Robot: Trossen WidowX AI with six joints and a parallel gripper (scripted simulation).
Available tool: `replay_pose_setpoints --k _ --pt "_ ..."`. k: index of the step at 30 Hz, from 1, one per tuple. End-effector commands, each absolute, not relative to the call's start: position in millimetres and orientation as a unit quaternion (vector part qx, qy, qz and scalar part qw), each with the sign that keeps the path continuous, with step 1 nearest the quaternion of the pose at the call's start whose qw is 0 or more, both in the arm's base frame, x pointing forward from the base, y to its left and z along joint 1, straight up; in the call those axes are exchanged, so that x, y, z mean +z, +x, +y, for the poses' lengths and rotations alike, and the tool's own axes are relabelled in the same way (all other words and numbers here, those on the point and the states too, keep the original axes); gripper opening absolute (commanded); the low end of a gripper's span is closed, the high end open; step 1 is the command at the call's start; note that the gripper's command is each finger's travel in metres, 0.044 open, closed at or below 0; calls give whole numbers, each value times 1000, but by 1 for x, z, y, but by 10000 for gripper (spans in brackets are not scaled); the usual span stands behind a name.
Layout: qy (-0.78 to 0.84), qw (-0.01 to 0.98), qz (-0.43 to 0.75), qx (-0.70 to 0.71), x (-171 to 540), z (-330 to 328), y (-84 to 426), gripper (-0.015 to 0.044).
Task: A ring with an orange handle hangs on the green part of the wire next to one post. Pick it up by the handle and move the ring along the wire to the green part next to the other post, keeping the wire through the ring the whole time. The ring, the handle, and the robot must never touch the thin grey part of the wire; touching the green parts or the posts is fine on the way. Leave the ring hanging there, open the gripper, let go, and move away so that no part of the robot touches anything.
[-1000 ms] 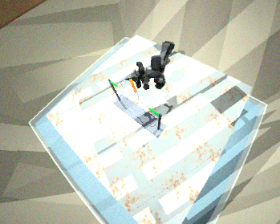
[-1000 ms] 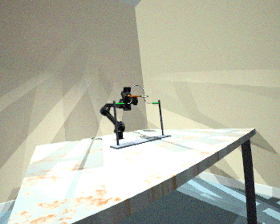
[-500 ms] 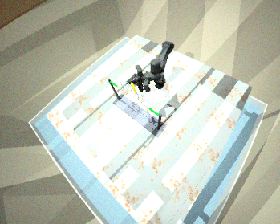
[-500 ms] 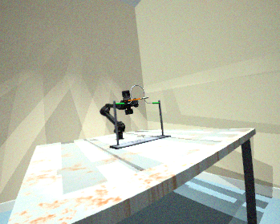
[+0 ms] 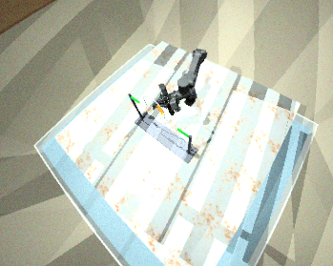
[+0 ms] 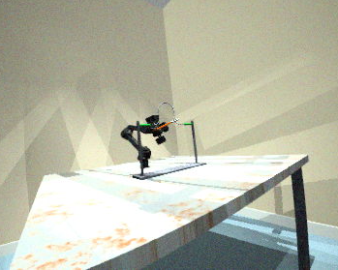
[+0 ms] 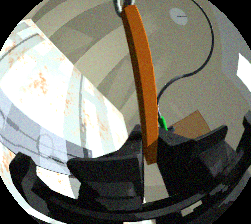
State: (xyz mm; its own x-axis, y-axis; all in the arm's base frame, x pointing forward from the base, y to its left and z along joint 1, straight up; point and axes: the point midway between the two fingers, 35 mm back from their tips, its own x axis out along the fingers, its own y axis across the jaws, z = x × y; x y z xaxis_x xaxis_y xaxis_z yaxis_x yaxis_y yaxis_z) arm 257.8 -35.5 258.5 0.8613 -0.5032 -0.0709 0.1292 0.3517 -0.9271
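Note:
The orange handle is held between the fingers of my gripper, which is shut on it. In the wrist view the handle points up and away from the fingers. The small metal ring is at its far end, cut off by the wrist view's top edge. In the exterior view the ring is by the right foot of the thin grey wire's arch, short of the right green part. The other green part is beside the left post. Whether the wire passes through the ring is too small to tell.
The right post and left post stand on a flat grey base. In the wrist view, the curved grey wire runs right of the handle down to a green part close behind the fingers.

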Motion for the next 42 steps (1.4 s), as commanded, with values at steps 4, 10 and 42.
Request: replay_pose_setpoints --k 4,10,42 --pt "-465 850 181 -171 233 -24 261 -150" --pt "-401 882 193 -156 214 -10 262 -150" --pt "-70 968 231 -76 163 92 263 -150"
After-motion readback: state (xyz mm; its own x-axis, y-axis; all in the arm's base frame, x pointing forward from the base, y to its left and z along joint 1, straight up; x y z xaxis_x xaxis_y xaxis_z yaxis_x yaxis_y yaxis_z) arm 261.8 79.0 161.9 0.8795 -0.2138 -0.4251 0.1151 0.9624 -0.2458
